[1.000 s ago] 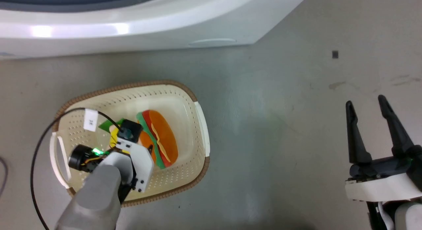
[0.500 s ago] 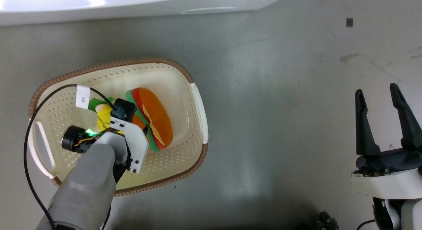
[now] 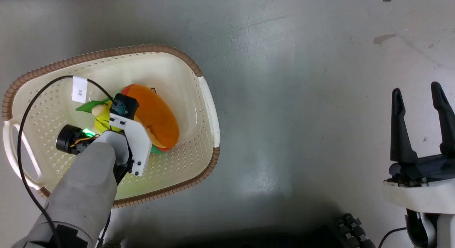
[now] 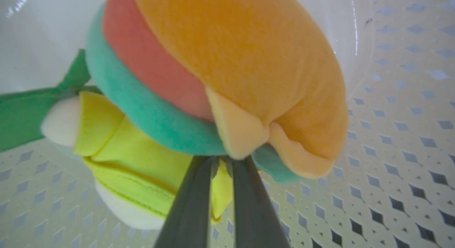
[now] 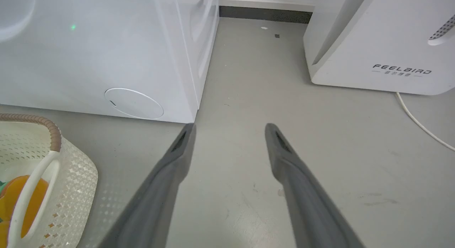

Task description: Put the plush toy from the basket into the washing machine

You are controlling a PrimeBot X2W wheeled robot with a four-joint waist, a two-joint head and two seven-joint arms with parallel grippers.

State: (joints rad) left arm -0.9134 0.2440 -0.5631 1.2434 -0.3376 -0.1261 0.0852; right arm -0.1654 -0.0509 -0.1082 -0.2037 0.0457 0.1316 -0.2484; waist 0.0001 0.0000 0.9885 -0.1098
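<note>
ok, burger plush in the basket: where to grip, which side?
Probably the thin layered edge, from above through the basket's open top: the plush toy's bun is a broad dome, while the yellow flap fits between the left gripper's fingers.

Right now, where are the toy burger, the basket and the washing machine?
toy burger [image 3: 156,114]: head view, on its orange bun.
basket [image 3: 106,53]: head view, on its brown braided rim.
washing machine [image 5: 99,56]: right wrist view, on its white lower panel.
</note>
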